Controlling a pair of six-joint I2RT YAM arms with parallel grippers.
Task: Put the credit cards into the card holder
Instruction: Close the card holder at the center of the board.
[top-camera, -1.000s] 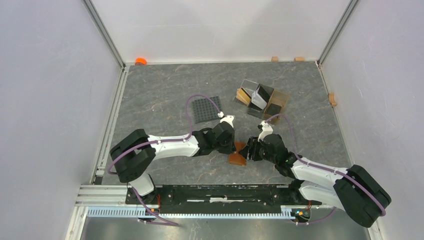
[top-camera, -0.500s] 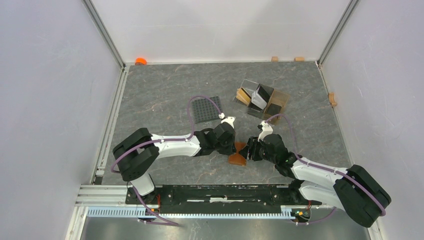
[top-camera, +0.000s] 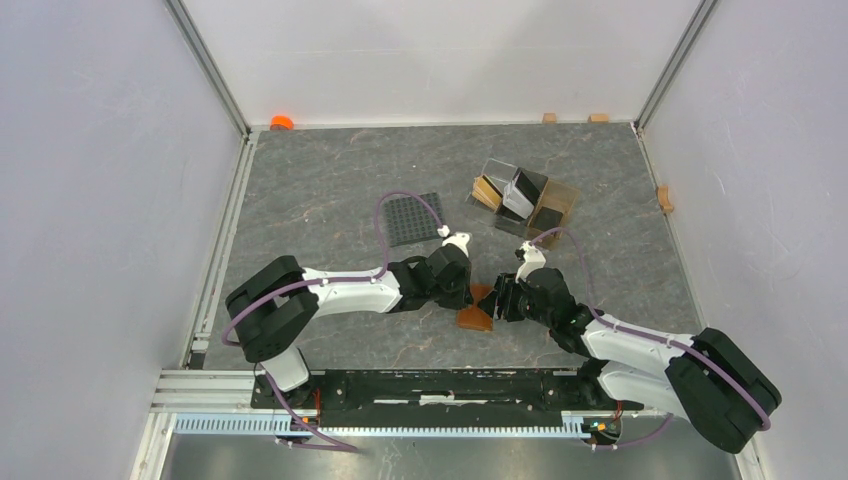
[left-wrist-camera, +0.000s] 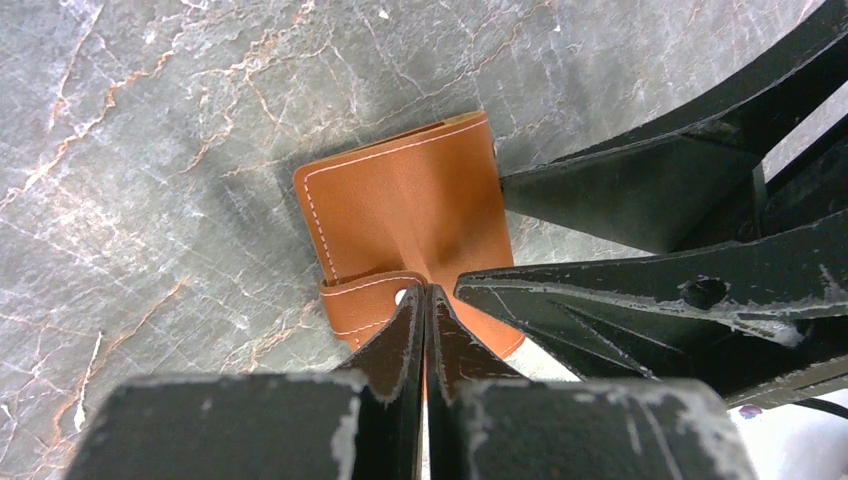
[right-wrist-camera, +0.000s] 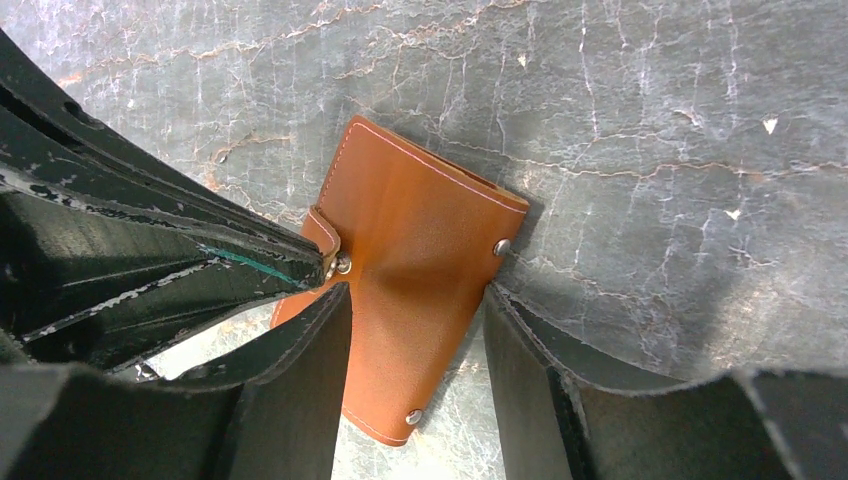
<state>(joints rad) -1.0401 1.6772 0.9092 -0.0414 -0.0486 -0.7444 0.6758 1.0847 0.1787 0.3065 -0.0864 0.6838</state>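
1. The left gripper (left-wrist-camera: 427, 292) has its fingers (left-wrist-camera: 400, 340) pressed together, with no gap showing between them. Their tips pinch the small strap (left-wrist-camera: 360, 300) of the card holder (left-wrist-camera: 400, 205), right beside its snap stud (left-wrist-camera: 400, 297).
2. The right gripper (right-wrist-camera: 415, 295) has its fingers (right-wrist-camera: 300, 380) set apart, one at the studded long edge of the card holder, the other over its face near the strap. Both touch the leather.
3. The card holder is brown leather and lies on the grey marbled table (top-camera: 330, 180), near the front and about midway between the two arms. In the overhead view the two gripper heads partly cover it (only two brown patches show).
4. The grippers crowd each other. In the right wrist view the left fingertips come in from the left and meet the strap just beside the right gripper's finger.
5. The credit cards (top-camera: 518, 190) stand tilted in the compartments of a clear amber stand (top-camera: 556, 208), toward the far right of the table and well apart from the card holder.
6. A dark studded plate (top-camera: 413, 218) lies flat behind the left arm, with that arm's purple cable (top-camera: 385, 215) looping over its corner.
7. An orange object (top-camera: 282, 122) sits in the far left corner. Small wooden blocks (top-camera: 549, 117) lie along the far edge and another lies on the right edge.
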